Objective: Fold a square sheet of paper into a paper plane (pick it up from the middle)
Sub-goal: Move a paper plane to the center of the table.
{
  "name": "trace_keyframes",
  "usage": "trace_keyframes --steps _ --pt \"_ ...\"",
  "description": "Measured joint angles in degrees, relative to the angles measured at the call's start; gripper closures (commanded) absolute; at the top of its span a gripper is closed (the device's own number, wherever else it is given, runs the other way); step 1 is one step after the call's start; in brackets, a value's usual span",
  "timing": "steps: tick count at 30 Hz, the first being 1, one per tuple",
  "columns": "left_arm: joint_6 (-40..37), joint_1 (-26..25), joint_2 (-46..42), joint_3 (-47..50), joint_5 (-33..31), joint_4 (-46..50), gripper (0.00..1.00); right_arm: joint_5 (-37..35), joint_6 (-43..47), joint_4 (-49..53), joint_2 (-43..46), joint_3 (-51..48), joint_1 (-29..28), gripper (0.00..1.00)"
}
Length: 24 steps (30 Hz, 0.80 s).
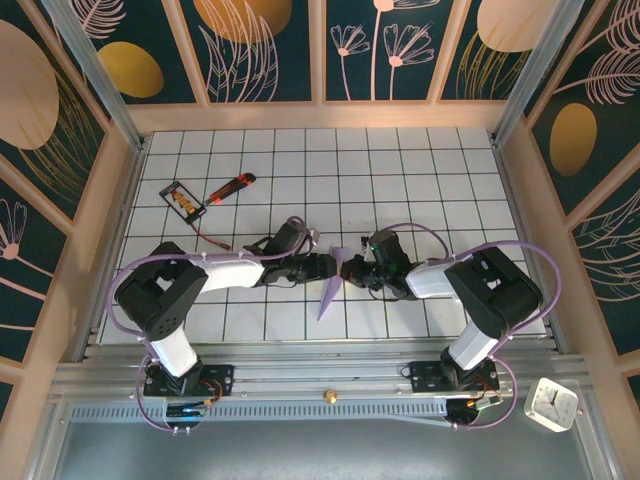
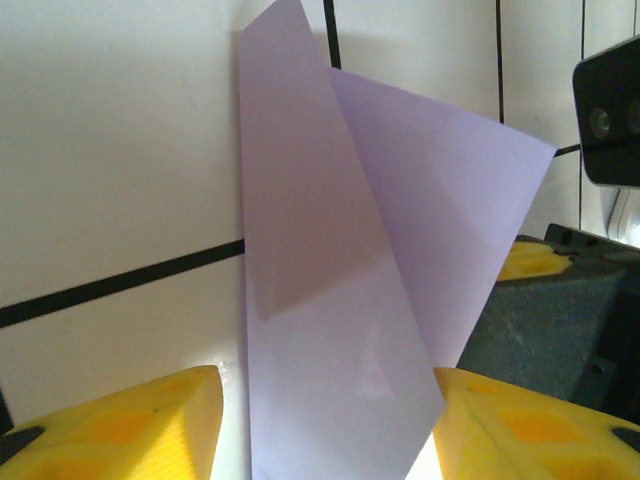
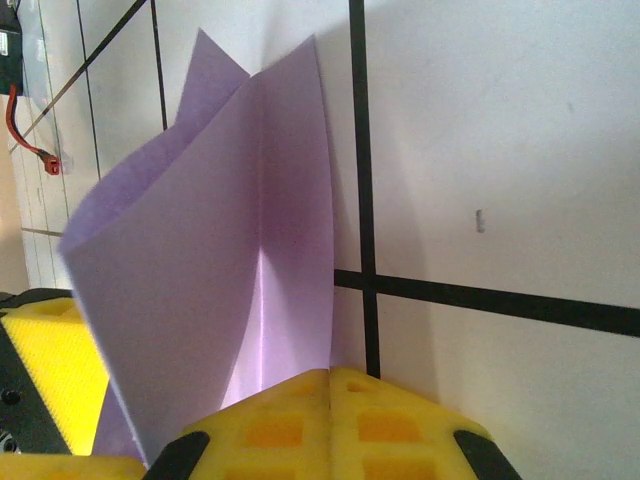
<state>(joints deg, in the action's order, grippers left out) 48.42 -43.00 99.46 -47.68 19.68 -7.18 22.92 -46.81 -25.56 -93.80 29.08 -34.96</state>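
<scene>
A: Where's the paper plane (image 1: 333, 288)?
B: Center of the top view, one flap lifted off the table. My right gripper (image 3: 330, 400) is clamped tight on it. The left gripper (image 2: 325, 420) is approx half open, fingers either side, no grip.

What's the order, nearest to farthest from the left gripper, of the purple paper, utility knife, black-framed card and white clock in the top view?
From the left gripper:
1. purple paper, at its fingertips
2. utility knife, back left
3. black-framed card, farther left
4. white clock, near right, off the grid
</scene>
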Motion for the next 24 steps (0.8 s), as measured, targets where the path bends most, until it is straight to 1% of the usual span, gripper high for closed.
trace_keyframes --steps 5,11,14,18,24 --pt "-0.6 0.0 0.4 -0.7 -0.8 1.1 0.54 0.1 0.0 0.0 0.0 0.0 0.1 1.00" --pt "-0.7 0.2 0.4 -0.7 -1.4 1.9 0.72 0.6 0.6 0.0 0.0 0.0 1.3 1.00" --pt "-0.3 0.9 0.4 -0.7 -1.5 1.7 0.79 0.8 1.3 0.1 0.0 0.0 2.0 1.00" --pt "0.5 1.7 0.4 -0.3 -1.0 0.3 0.88 1.3 2.1 0.3 0.0 0.0 2.6 1.00" --pt "2.0 2.6 0.4 1.5 -0.4 -2.3 0.97 2.9 4.4 1.6 0.0 0.3 3.8 1.00"
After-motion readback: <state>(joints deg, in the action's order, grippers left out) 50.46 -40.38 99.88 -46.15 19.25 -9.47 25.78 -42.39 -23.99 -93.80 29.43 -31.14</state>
